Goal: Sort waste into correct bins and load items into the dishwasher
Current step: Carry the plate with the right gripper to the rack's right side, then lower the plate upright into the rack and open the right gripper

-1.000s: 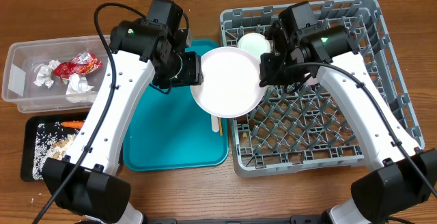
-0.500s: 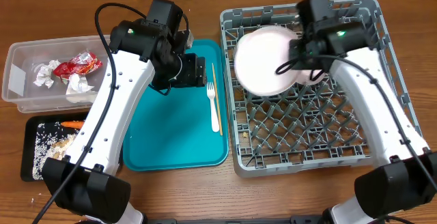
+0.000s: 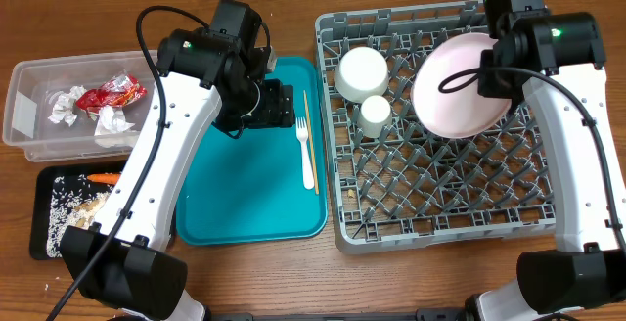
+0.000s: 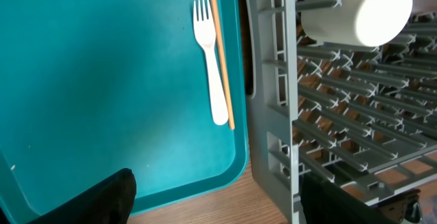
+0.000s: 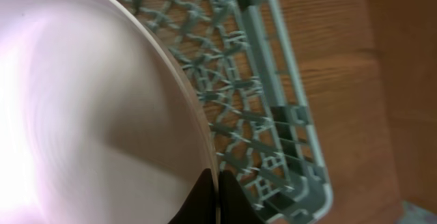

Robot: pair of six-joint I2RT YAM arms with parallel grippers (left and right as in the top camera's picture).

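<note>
Wooden worktop (image 3: 293, 272): right jaws pinch pale pink round plate (image 3: 460, 91) over grey plastic lattice rack (image 3: 440, 194); left jaws spread, empty.

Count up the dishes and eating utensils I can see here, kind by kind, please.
pink plate: 1
white bowl: 1
small white cup: 1
white fork: 1
wooden chopstick: 1
Total: 5

There was one pink plate (image 3: 455, 91), one white bowl (image 3: 362, 69), one small cup (image 3: 375, 113), one fork (image 3: 305, 155), one chopstick (image 3: 305, 104) — plus one rack (image 3: 440, 194), one teal tray (image 3: 245, 194), one clear tub (image 3: 29, 106), one black tray (image 3: 44, 213).
</note>
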